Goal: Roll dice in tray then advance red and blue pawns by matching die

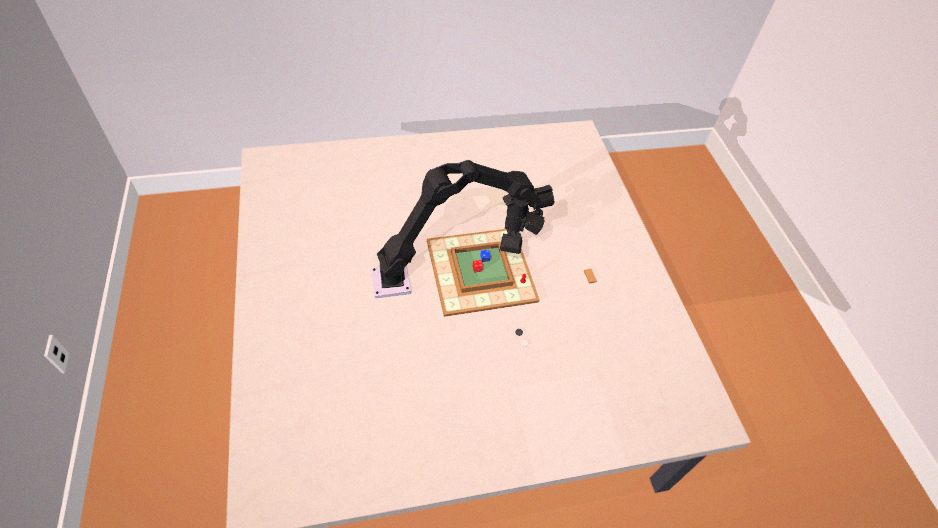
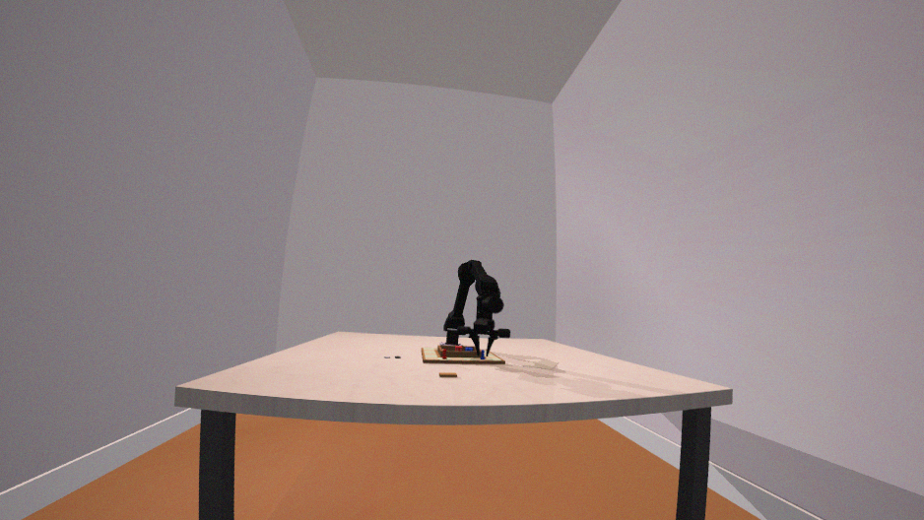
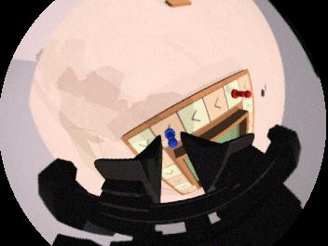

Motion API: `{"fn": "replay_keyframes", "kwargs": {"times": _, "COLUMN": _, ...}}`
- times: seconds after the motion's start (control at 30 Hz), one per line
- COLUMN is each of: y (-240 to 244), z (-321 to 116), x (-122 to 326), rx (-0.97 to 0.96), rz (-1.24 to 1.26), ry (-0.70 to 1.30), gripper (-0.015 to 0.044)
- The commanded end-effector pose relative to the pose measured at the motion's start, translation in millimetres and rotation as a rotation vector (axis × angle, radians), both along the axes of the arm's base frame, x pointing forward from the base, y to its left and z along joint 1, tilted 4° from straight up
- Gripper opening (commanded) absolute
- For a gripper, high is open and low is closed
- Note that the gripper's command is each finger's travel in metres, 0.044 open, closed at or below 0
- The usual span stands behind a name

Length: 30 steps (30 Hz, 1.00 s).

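Observation:
The red die (image 1: 477, 266) (image 2: 458, 349) and the blue die (image 1: 485, 255) (image 2: 469, 349) lie in the green-floored tray (image 1: 487, 286); their numbers are too small to read surely. The red pawn (image 1: 523, 279) (image 2: 443, 355) (image 3: 241, 94) stands on the board's side away from the arm's base. The blue pawn (image 2: 482, 355) (image 3: 170, 139) stands on the same side, near the far corner; the arm hides it in the top view. My gripper (image 2: 483, 354) (image 3: 171, 135) points down, its fingers partly open on either side of the blue pawn, with gaps showing in the wrist view.
The arrowed board (image 1: 467, 301) surrounds the raised tray. An orange block (image 1: 590, 275) (image 2: 447, 374) (image 3: 179, 2) lies beyond the board. A black disc (image 1: 519, 331) (image 2: 397, 357) and a white disc (image 1: 524, 343) (image 2: 387, 357) lie off the board's near edge in the top view.

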<state>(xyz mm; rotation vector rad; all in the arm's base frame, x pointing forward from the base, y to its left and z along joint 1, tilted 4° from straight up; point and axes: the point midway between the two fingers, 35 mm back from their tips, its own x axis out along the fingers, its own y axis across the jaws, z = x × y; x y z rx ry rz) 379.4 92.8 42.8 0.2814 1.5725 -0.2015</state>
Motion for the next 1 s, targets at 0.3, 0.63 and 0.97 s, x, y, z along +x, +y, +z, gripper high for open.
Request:
{"fn": "replay_keyframes", "kwargs": {"times": 0.3, "y": 0, "z": -2, "x": 0, "rx": 0.002, "rz": -0.004, "ry": 0.003, "gripper": 0.0}}
{"fn": "replay_keyframes", "kwargs": {"times": 0.63, "y": 0, "z": 36, "x": 8, "rx": 0.002, "rz": -0.004, "ry": 0.003, "gripper": 0.0}}
{"fn": "replay_keyframes", "kwargs": {"times": 0.97, "y": -2, "z": 81, "x": 10, "rx": 0.001, "rz": -0.004, "ry": 0.002, "gripper": 0.0}}
